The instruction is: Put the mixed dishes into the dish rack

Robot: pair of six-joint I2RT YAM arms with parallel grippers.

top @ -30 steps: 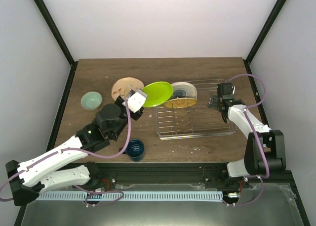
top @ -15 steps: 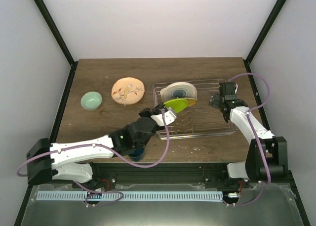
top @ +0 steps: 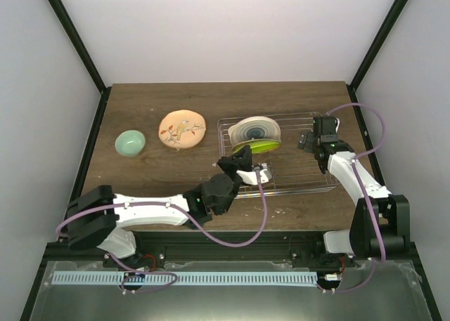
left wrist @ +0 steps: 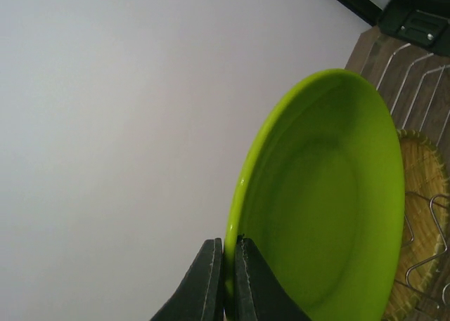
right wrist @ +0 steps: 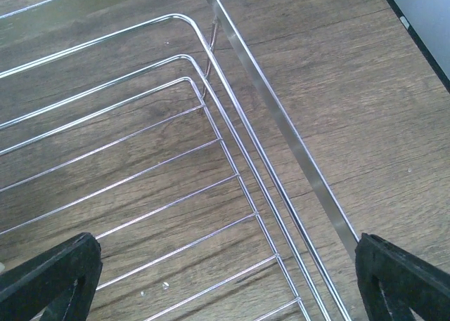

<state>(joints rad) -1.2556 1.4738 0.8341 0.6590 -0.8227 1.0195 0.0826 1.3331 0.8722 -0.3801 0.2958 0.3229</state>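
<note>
My left gripper point(top: 257, 168) point(left wrist: 228, 265) is shut on the rim of the lime green plate point(top: 257, 147) point(left wrist: 330, 194). It holds the plate on edge over the silver wire dish rack point(top: 309, 187), just in front of the cream plate with teal rings point(top: 254, 130). The yellow-orange plate point(left wrist: 424, 215) shows behind the green one in the left wrist view. My right gripper point(top: 309, 142) point(right wrist: 223, 265) is open and empty over the rack's right end point(right wrist: 232, 159). The tan plate with a drawing point(top: 182, 129) and the mint bowl point(top: 130, 142) lie on the table to the left. The dark blue mug is hidden under my left arm.
My left arm stretches diagonally across the front of the table to the rack's left half. The black frame posts stand at the table's back corners. White walls close in the sides and back.
My left arm has swung right with the lime green plate, from left of the rack to above its tines, and turned the plate on edge. The right gripper has barely moved.
</note>
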